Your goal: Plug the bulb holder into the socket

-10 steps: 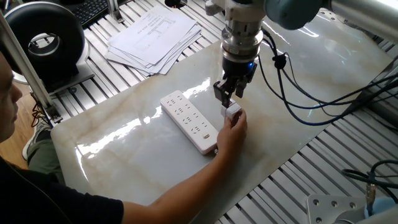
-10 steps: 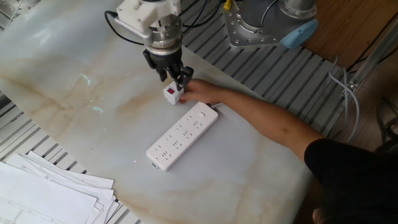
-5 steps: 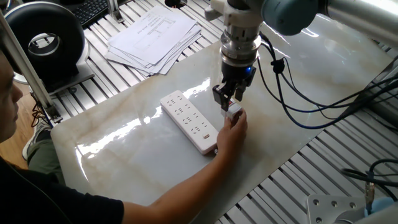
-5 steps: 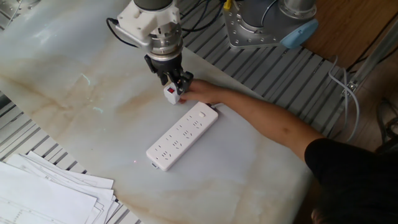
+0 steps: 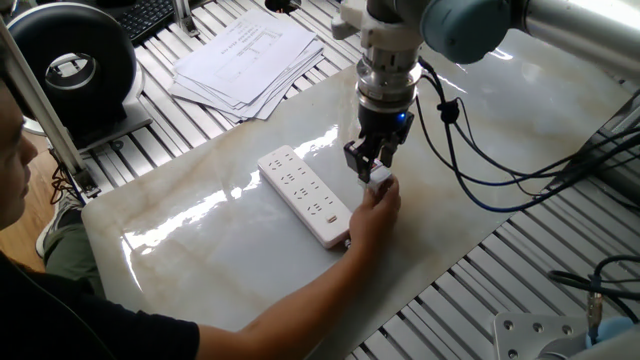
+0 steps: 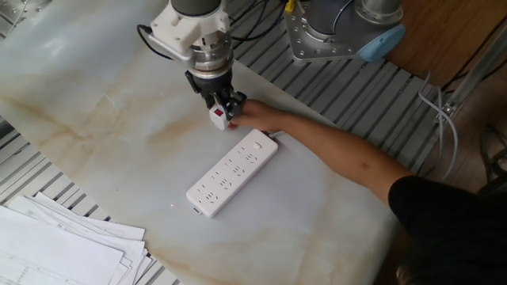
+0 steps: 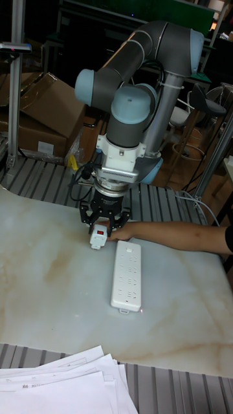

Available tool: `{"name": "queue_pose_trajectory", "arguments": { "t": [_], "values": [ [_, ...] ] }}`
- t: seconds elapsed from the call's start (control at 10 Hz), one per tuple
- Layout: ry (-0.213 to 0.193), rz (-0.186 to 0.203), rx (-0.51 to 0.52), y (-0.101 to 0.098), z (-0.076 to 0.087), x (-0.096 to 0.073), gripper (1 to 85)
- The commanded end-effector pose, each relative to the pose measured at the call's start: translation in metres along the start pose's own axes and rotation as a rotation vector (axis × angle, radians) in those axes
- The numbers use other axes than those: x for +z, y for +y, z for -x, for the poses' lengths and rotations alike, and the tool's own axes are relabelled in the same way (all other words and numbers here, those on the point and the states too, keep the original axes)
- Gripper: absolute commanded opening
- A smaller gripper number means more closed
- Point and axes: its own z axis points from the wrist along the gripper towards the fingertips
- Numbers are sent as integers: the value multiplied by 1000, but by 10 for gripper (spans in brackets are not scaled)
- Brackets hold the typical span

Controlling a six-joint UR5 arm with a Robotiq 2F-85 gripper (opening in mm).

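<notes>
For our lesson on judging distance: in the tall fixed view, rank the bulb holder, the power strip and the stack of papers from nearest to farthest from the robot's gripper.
1. Bulb holder, right at the gripper fingertips.
2. Power strip, just below and right.
3. Stack of papers, at the bottom edge.

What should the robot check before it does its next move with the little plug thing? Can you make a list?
1. Gripper around the bulb holder: ok, fingers on both sides of it.
2. Fingers fully squeezed on the holder: cannot tell.
3. Person's hand out of the way: not ok, it is touching the holder.
4. Holder over the socket: not ok, it sits beside the strip's end.
5. Socket lying flat on the table: ok.
6. Outlets free: ok, nothing is plugged in.
</notes>
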Motion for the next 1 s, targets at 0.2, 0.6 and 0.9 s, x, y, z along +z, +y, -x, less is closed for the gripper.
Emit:
{"name": "queue_pose_trajectory", "arguments": {
  "t": [0.2,0.6,0.9],
  "values": [
    [16,8,12,1,-8,8,493],
    [75,-5,64,-1,-21,5,73],
    [92,-4,73,4,-23,-1,13]
  ]
}}
